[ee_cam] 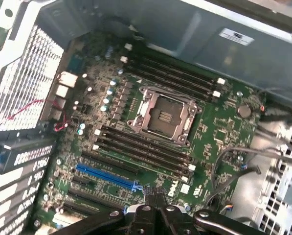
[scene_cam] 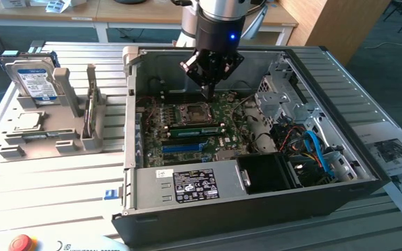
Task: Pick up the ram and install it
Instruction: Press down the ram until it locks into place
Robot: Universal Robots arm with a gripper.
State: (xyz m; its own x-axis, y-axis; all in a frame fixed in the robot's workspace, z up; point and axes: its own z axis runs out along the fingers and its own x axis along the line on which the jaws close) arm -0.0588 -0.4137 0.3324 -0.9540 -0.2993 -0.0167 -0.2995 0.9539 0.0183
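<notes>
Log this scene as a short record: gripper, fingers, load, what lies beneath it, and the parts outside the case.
gripper: inside the open computer case, above the motherboard
fingers: shut together
load: nothing seen between them
beneath: motherboard area beside the processor socket
memory slots: dark rows beside the socket
outside the case: hard drive upright in a grey holder, on the exterior view's left
ram: a green stick seated in a slot beside the socket
</notes>
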